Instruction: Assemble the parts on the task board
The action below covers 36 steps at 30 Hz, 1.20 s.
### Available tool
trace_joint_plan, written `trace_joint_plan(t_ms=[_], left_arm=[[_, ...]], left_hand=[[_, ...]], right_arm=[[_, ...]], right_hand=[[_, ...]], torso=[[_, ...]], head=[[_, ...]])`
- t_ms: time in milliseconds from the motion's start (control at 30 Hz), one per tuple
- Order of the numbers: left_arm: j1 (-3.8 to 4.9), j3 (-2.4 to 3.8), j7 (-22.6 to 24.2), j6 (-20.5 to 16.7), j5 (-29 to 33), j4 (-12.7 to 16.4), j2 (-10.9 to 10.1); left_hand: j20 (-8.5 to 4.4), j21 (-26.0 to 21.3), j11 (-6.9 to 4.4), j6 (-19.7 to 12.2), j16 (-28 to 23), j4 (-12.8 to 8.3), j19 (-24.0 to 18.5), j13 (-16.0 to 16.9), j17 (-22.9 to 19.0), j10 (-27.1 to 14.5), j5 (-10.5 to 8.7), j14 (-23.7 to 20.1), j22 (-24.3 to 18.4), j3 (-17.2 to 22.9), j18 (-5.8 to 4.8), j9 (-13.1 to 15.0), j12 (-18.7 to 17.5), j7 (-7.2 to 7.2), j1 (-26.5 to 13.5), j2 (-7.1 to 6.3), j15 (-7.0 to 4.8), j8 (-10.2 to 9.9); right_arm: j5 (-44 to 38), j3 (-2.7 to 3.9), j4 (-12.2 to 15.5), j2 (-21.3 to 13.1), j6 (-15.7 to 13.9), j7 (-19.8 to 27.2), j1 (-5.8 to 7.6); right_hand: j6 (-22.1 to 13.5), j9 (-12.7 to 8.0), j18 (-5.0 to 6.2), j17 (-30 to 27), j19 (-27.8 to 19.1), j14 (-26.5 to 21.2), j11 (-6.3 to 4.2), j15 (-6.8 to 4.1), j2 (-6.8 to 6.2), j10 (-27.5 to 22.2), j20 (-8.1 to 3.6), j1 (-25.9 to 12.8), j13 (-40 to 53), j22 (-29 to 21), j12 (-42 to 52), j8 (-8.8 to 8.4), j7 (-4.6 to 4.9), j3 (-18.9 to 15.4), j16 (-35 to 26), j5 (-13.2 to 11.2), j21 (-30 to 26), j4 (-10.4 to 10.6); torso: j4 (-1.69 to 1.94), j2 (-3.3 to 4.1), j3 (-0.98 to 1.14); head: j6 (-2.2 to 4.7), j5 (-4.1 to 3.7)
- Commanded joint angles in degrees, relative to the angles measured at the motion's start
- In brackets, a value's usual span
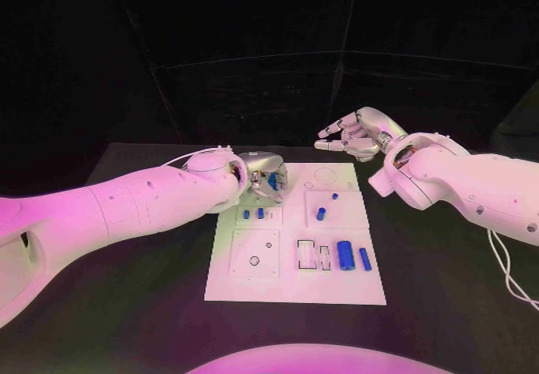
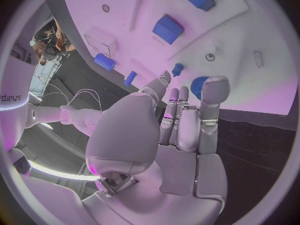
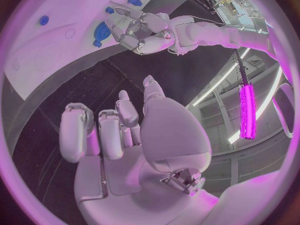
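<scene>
Parts [image 1: 346, 255] are scattered over the white board [image 1: 295, 292] in the middle of the black surface [image 1: 146, 312]: two bigger blue blocks near the right side, a few small blue pegs [image 1: 320, 213] further up, and one round blue disc [image 2: 199, 86] near the board's far left corner, right under the left hand [image 1: 267, 178].

That left hand is curled over the disc with its fingertips [image 2: 214, 90] at it, but I honestly can't tell if it's gripping it or just touching. From the wrist camera the disc looks half hidden behind the fingers.

Right hand [image 1: 357, 132] is parked off the board's far right corner, fingers loosely curled, holding nothing.

What I'd worry about: the disc sits close to the board edge, so a sloppy pinch could shove it sideways off the board onto the surface. The little pegs just beside the hand could also get knocked over if the fingers sweep that way. And if the disc comes up tilted, it probably won't seat in its spot cleanly.
</scene>
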Motion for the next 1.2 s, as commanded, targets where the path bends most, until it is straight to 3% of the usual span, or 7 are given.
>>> trace_joint_plan(t_ms=[33, 233, 900, 1200], left_arm=[[-0.02, 0.05, -1.18, 3.09, -2.97, -0.39, 0.34], [-0.25, 0.05, -1.73, 4.36, -3.52, -0.96, 0.98], [-0.58, 0.07, -2.35, 5.22, -4.78, -2.81, 2.47], [-0.81, 0.08, -1.78, 5.33, -4.8, -3.02, 2.82]], left_hand=[[0.03, 0.59, 0.07, 0.61, 0.28, -0.35, 0.45, -0.28, 0.04, 0.48, -0.25, 0.42, 0.5, 0.17, -0.47, -0.15, -0.43, -0.01, -0.21, 0.23, -0.05, -0.19], [-0.04, 1.86, 0.0, 1.05, 0.55, -0.41, 0.88, -0.77, 0.17, 0.97, -0.25, 0.68, 1.79, 0.4, -0.68, -0.43, -0.62, -0.06, -0.26, 0.42, -0.12, -0.37], [-0.35, 4.39, -0.38, 3.33, 1.17, -0.98, 1.59, -2.99, 0.13, 3.78, -0.27, 1.34, 4.49, 3.12, -1.08, -1.53, -1.83, -0.37, 0.06, 1.69, -0.5, -1.07], [-0.78, 6.41, -1.17, 5.54, 1.41, -1.05, 2.09, -3.91, -0.02, 6.84, -0.44, 1.53, 6.7, 4.92, -1.4, -1.89, -2.54, -1.17, -0.42, 2.12, -1.09, -1.22]], right_arm=[[0.14, 0.03, 0.05, 0.1, 0.31, 0.5, 0.11], [0.14, 0.03, -0.03, 0.24, 0.34, 0.53, 0.11], [0.14, 0.03, -0.14, 0.45, 0.71, 0.68, 0.11], [0.14, 0.03, -0.14, 0.53, 0.75, 0.7, 0.11]], right_hand=[[0.44, 0.05, 1.01, 4.8, -0.39, 3.65, -0.42, -0.21, 0.63, -0.06, 0.03, 0.13, 0.0, 0.02, -0.11, 0.21, -0.03, -0.4, -0.12, 0.24, -0.25, 0.04], [0.44, 0.05, 1.01, 4.8, -0.39, 3.65, -0.42, -0.21, 0.63, -0.06, 0.03, 0.13, 0.0, 0.02, -0.11, 0.21, -0.03, -0.4, -0.12, 0.24, -0.25, 0.04], [0.44, 0.04, 1.02, 4.8, -0.41, 3.65, -0.42, -0.21, 0.73, -0.07, 0.03, 0.21, -0.01, -0.02, -0.1, 0.21, -0.03, -0.44, -0.13, 0.3, -0.28, 0.02], [0.45, 0.05, 1.02, 4.81, -0.4, 3.65, -0.42, -0.21, 0.78, -0.02, 0.03, 0.21, 0.07, -0.02, -0.01, 0.22, -0.04, -0.48, -0.13, 0.31, -0.28, 0.05]], torso=[[0.1, 0.01, 0.0], [0.08, -0.02, -0.06], [0.08, -0.03, 0.03], [0.11, -0.04, -0.01]], head=[[0.01, 0.07], [-0.2, -0.05], [-0.27, -0.25], [-0.36, -0.39]])
